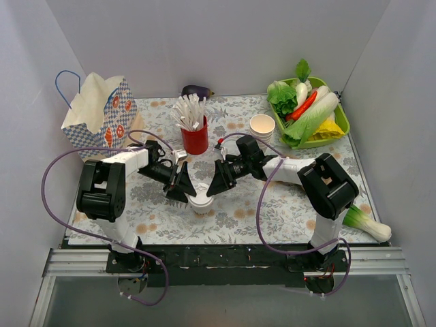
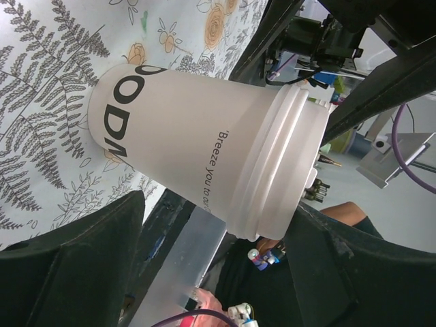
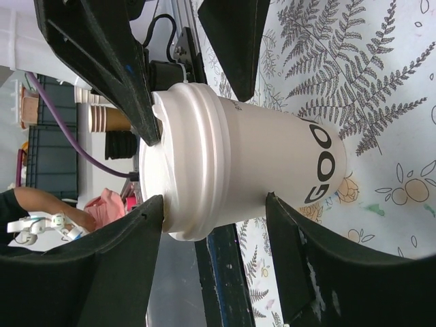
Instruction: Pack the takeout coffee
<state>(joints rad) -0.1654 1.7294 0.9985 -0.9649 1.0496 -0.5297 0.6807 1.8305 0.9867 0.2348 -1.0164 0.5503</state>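
From above, the small cream-white paper cup with a round white plastic lid [image 1: 201, 203] stands low centre, between left gripper [image 1: 184, 188] and right gripper [image 1: 216, 182]. In each wrist view, the jaws straddle it wide apart, unclamped. We'd close gently on its wall, keeping it upright.

the takeout coffee [image 2: 197, 157] is matt cream paper under a smooth, faintly glossy white plastic lid [image 2: 289, 157].
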